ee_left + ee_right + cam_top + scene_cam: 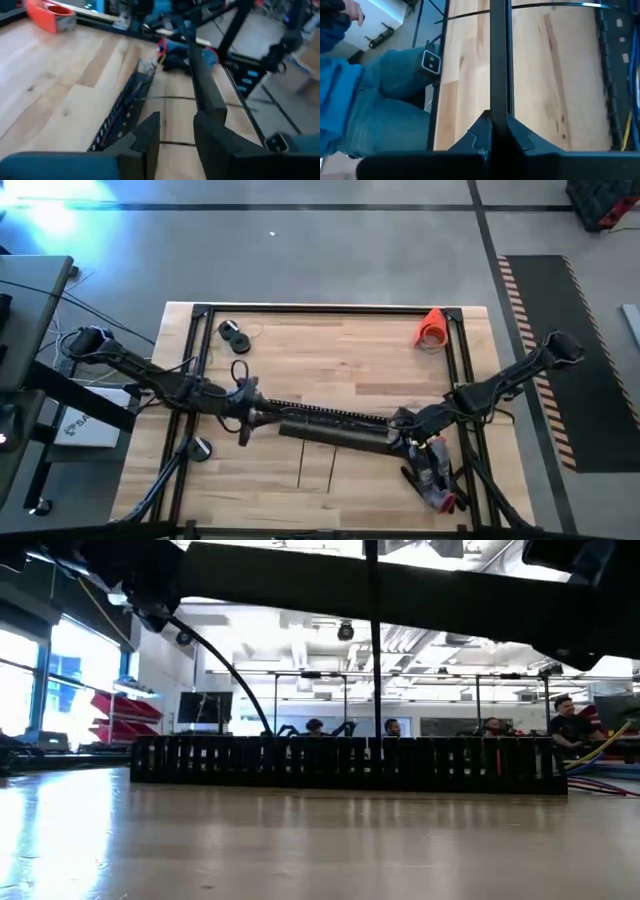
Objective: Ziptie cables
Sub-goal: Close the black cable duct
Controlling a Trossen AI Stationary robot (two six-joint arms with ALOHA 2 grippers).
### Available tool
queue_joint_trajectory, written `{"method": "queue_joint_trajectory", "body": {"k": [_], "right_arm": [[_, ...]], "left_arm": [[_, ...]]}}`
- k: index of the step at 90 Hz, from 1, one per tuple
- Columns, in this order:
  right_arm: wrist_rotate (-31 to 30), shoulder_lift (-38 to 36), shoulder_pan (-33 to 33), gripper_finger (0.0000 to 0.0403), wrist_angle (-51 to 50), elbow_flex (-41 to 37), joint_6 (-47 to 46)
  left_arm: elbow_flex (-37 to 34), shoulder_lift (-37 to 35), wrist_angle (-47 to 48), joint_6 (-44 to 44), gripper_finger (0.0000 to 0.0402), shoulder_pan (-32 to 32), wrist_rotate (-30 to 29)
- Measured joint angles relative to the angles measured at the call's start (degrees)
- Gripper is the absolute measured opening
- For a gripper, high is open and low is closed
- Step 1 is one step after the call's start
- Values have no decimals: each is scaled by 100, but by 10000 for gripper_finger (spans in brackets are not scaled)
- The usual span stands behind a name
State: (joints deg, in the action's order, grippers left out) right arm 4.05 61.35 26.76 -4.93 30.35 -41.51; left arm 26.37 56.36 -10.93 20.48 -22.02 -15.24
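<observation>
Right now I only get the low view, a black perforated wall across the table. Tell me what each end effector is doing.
Observer: The right end effector is shut on a thin black strip; its wrist view shows this.
Operator: Now give me the left one.
Observer: The left end effector is open, with wood showing between its fingers. It sits at the left end of the perforated strip.
Operator: Locate the cables.
Observer: A bunch of cables runs along the perforated strip, in the middle of the high view.
</observation>
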Motion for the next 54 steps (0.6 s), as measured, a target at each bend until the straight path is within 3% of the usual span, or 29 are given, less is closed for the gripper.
{"method": "queue_joint_trajectory", "body": {"k": [25,54], "right_arm": [[42,1,-1,0,-11,0,61],[64,1,-1,0,-35,0,98]], "left_arm": [[0,471,-23,94,208,-177,581],[318,875,-40,155,209,-586,685]]}}
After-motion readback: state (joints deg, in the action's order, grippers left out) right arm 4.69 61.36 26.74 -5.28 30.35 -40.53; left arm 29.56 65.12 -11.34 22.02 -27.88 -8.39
